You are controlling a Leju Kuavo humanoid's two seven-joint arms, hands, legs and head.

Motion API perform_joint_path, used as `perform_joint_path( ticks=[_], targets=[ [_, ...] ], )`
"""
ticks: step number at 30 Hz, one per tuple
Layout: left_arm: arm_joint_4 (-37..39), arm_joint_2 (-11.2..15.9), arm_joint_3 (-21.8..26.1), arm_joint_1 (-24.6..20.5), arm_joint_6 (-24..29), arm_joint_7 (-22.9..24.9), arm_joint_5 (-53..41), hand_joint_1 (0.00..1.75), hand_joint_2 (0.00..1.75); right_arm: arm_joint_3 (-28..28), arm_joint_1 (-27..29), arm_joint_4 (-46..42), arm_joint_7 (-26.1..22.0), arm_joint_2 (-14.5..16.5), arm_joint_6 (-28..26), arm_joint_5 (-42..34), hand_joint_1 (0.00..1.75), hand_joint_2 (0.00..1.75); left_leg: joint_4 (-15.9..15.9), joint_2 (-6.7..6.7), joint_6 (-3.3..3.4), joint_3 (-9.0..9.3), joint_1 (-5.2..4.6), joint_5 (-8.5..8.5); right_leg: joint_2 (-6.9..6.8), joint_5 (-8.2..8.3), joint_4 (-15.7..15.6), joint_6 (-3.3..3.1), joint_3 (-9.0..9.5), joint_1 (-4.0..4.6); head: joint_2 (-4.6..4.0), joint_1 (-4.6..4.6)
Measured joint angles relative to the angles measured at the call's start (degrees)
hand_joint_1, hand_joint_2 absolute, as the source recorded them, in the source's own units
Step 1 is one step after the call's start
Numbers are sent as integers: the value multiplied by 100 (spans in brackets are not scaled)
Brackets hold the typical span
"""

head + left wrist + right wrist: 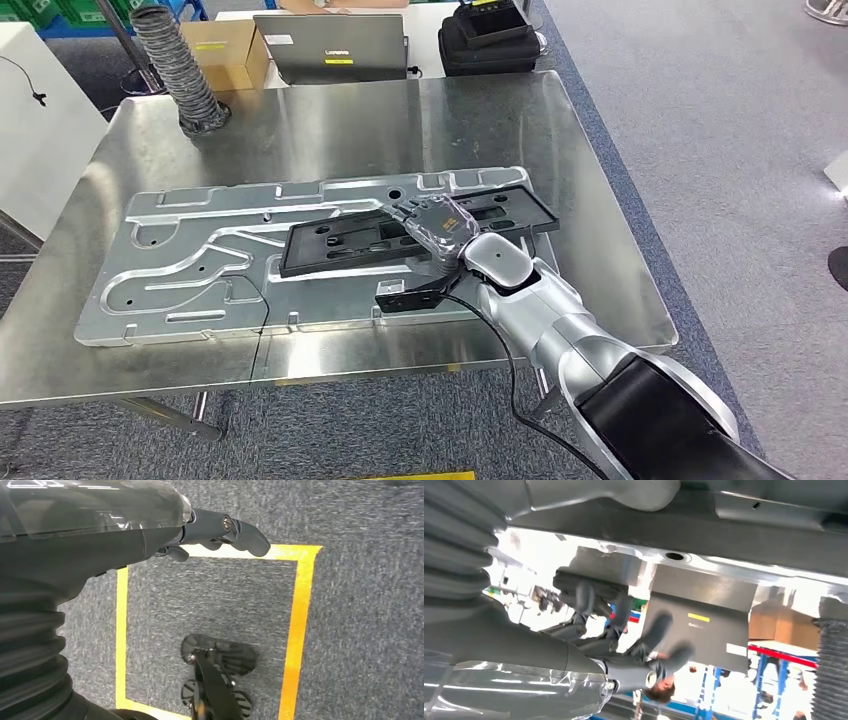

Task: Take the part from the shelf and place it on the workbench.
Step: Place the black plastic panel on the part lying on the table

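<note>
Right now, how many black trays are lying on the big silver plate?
1. The black tray lies on the silver plate on the workbench, under the right hand. None seem hidden.

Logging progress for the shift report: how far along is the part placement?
Nearly done. The black part already lies on the large grey plate on the steel workbench. The right hand is open above the part. Left: draw the arm back. The left hand hangs over the floor, holding nothing.
</note>
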Motion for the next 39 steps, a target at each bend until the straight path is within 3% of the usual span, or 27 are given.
perform_joint_path(
  ticks=[2, 4, 6, 8, 10, 12, 13, 14, 16, 18, 22, 23, 25, 27, 28, 29, 30, 32, 33, 36, 38, 39],
  targets=[
    [0, 1, 0, -17, 4, -4, -15, 0, 175, -40, 25, 18, -50, 10, -3, -130, 0, 0, -526, -5, 58, 261, -10, 149, 15, -19, 26, 52, -9, 27, 1, 0],
    [0, 1, 1, -22, 4, -10, -20, 0, 175, -78, 60, 28, -101, 11, -5, -246, 0, 0, -596, -14, 133, 291, -25, 140, 19, -19, 26, 109, -14, 41, 1, 0],
    [0, -1, 2, -22, 3, -22, -27, 0, 87, -121, 84, 30, -162, 12, -7, -357, 0, 0, -622, -12, 202, 302, -14, 162, 14, -83, 91, 170, -35, 27, 0, 0],
    [0, -2, 2, -34, -5, -40, -35, 0, 0, -179, 90, 30, -250, 13, -7, -499, 0, 0, -651, -9, 259, 312, -5, 183, 8, -362, 535, 222, -230, 8, 0, 0],
    [0, -1, 6, -40, -11, -49, -40, 0, 0, -260, 122, 29, -423, 14, 8, -757, 0, 0, -652, -8, 284, 311, -17, 182, 5, -725, 1328, 253, -599, -1, 0, 0],
    [0, -1, 22, -36, -11, -43, -41, 0, 0, -397, 179, 15, -725, 20, 54, -1218, 0, 0, -645, -11, 292, 313, -30, 178, 5, -811, 1756, 255, -810, -2, 0, 0],
    [0, -1, 34, -35, -11, -32, -46, 0, 0, -501, 199, -17, -929, 27, 75, -1538, 0, 0, -639, -14, 293, 315, -36, 176, 5, -696, 1636, 240, -757, 1, 0, 0],
    [0, -2, 45, -35, -11, -20, -56, 0, 0, -620, 207, -74, -1146, 34, 85, -1885, 0, 0, -632, -17, 293, 318, -44, 172, 5, -511, 1322, 214, -606, 5, 0, 0],
    [0, -11, 68, -39, -11, 2, -81, 0, 0, -911, 188, -281, -1538, 46, 44, -2594, 0, 0, -616, -20, 280, 318, -63, 162, 3, -159, 475, 134, -198, 38, 0, 0],
    [0, -23, 91, -40, -7, 13, -108, 0, 0, -1184, 172, -591, -1741, 40, -36, -3224, 0, 0, -609, -18, 241, 309, -73, 156, -3, -41, 55, 83, -4, 75, 0, 0],
    [0, -25, 123, -33, 1, 27, -146, 0, 0, -1451, 170, -1248, -1767, -56, -78, -3886, 0, 0, -529, -10, 129, 282, -75, 80, -14, 10, -47, -1, 42, 44, 0, -1],
    [0, -25, 129, -33, 1, 28, -148, 0, 0, -1474, 171, -1369, -1757, -70, -84, -3920, 0, 0, -330, -6, 102, 202, -72, -48, -19, 29, -83, -27, 63, 22, 0, -1],
    [0, -25, 137, -35, -3, 27, -152, 0, 0, -1500, 203, -1552, -1763, -90, -206, -4008, 0, 0, 395, -1, 54, -120, -45, -423, -22, 39, -100, -51, 77, 10, 0, -1],
    [0, -24, 147, -35, -11, 26, -151, 0, 0, -1551, 282, -1782, -1792, -155, -548, -4238, 0, 0, 972, 0, 21, -400, -25, -605, -22, 31, -85, -44, 75, 9, 0, -1],
    [0, -23, 159, -34, -16, 26, -148, 0, 0, -1599, 326, -2001, -1767, -232, -756, -4389, 0, 0, 963, 1, 13, -401, -17, -536, -25, 23, -73, -33, 76, 7, 0, -1],
    [0, -21, 180, -32, -19, 25, -141, 0, 0, -1666, 364, -2301, -1705, -336, -944, -4510, 0, 0, 725, 2, 12, -289, -8, -372, -29, 11, -57, -15, 78, 2, 0, -1],
    [0, -19, 208, -28, -21, 22, -126, 0, 0, -1757, 393, -2665, -1601, -467, -1106, -4565, 0, 0, 334, 2, 14, -97, 1, -163, -36, -8, -35, 9, 79, -2, 0, -1],
    [0, -15, 282, -18, -25, 10, -74, 0, 0, -2050, 444, -3524, -1325, -795, -1413, -4396, 0, 0, -351, -5, 54, 244, -5, 77, -49, -43, 13, 69, 56, 16, 0, -1],
    [0, -15, 326, -8, -33, -4, -45, 0, 0, -2236, 499, -3969, -1194, -988, -1522, -4225, 0, 0, -512, -12, 89, 321, -11, 105, -54, -50, 24, 98, 47, 28, 0, -1],
    [0, -16, 447, 26, -89, -71, 10, 0, 0, -2851, 836, -5176, -960, -1584, -1582, -3851, 0, 0, -573, -33, 220, 347, -21, 101, -61, -65, 15, 200, 66, 28, 0, 0],
    [0, -20, 514, 33, -126, -130, 31, 0, 0, -3388, 1261, -5842, -943, -2017, -1592, -3850, 0, 0, -609, -50, 310, 366, -10, 121, -46, -250, 253, 276, -16, 10, 0, 0],
    [0, -24, 548, 40, -138, -164, 37, 0, 0, -3721, 1564, -6141, -987, -2243, -1605, -3928, 0, 0, -618, -62, 347, 370, -7, 132, -34, -432, 556, 310, -146, 2, 0, 0]
  ],
)
